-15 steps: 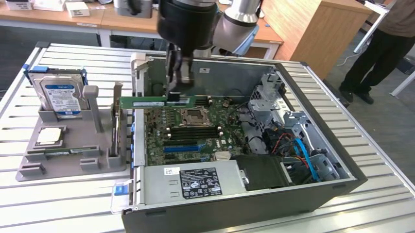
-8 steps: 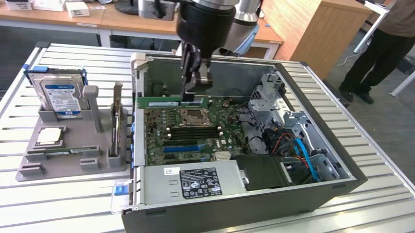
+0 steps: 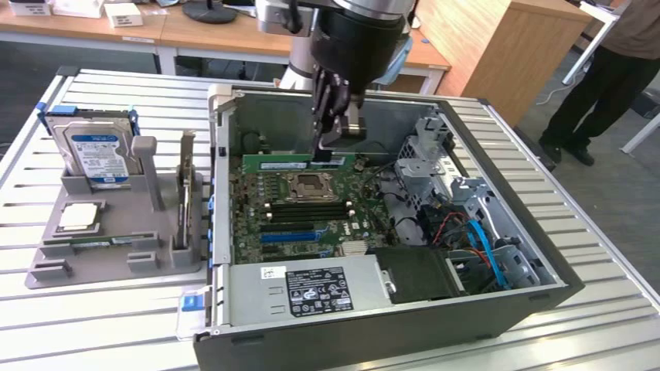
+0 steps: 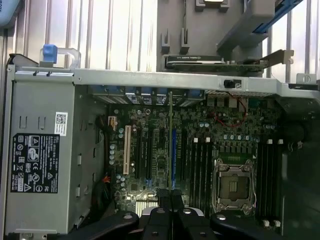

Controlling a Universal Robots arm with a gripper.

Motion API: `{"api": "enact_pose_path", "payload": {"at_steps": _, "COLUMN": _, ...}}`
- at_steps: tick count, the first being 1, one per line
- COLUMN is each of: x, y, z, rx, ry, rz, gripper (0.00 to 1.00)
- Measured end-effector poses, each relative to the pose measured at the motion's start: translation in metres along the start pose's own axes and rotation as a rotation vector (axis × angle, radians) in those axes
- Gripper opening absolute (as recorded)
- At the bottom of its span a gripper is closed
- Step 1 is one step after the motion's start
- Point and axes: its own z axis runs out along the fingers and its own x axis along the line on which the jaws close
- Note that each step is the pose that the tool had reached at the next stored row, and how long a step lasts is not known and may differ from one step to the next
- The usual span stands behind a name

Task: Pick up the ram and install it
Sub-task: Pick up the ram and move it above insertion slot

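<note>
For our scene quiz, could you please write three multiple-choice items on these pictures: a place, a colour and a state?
1. Where does the hard drive stand? A in the grey holder beside the case; B inside the case; C on the floor.
2. What colour is the board of the ram? A red; B green; C white.
3. How is the gripper? A open, empty; B shut on the hard drive; C shut on the ram.
Answers: 1 A, it stands upright in the holder; 2 B, the stick is green; 3 C, it clamps the ram over the motherboard.
</note>
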Motion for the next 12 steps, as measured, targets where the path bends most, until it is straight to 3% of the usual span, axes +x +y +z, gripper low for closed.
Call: {"api": "enact_pose_path", "payload": {"at_steps": 12, "x": 0.000, "y": -0.0245, "z": -0.0009, "rx": 0.0004, "ry": -0.0006, "rz": 0.016, "gripper": 0.12}}
